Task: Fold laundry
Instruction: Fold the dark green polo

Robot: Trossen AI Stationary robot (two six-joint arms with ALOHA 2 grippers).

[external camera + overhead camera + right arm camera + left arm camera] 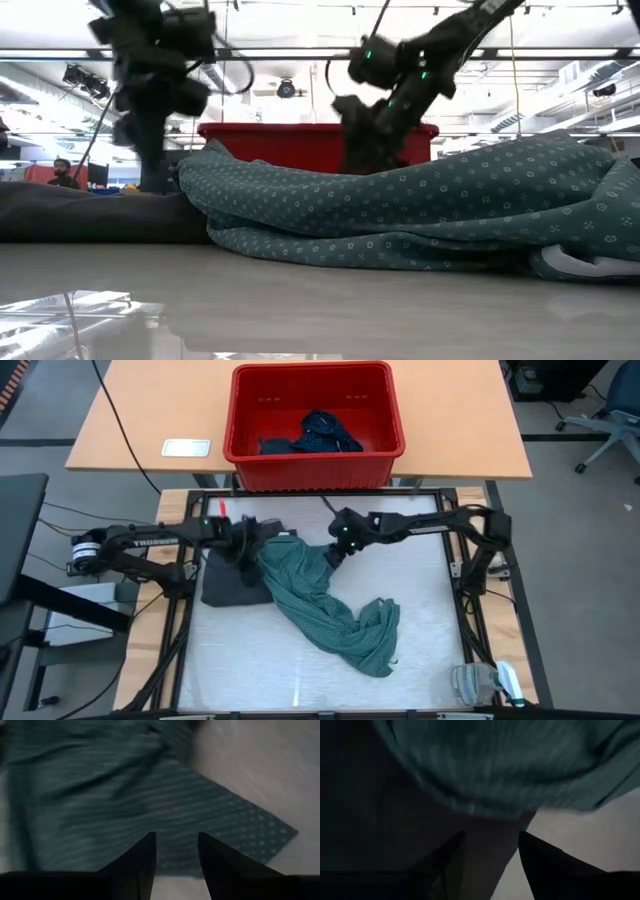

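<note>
Over the teal shirt (pixel 330 605), both grippers' jaws seemingly parted, empty.

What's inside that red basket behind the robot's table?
The red basket holds dark navy clothes, one finely dotted, heaped near its front wall. Anything beneath that heap is covered; the rest of the floor shows bare.

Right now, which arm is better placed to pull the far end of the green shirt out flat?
Probably the right. Its gripper hangs over the green shirt with bare mat on its side. The left gripper sits at the shirt's other edge, over the grey piece.
</note>
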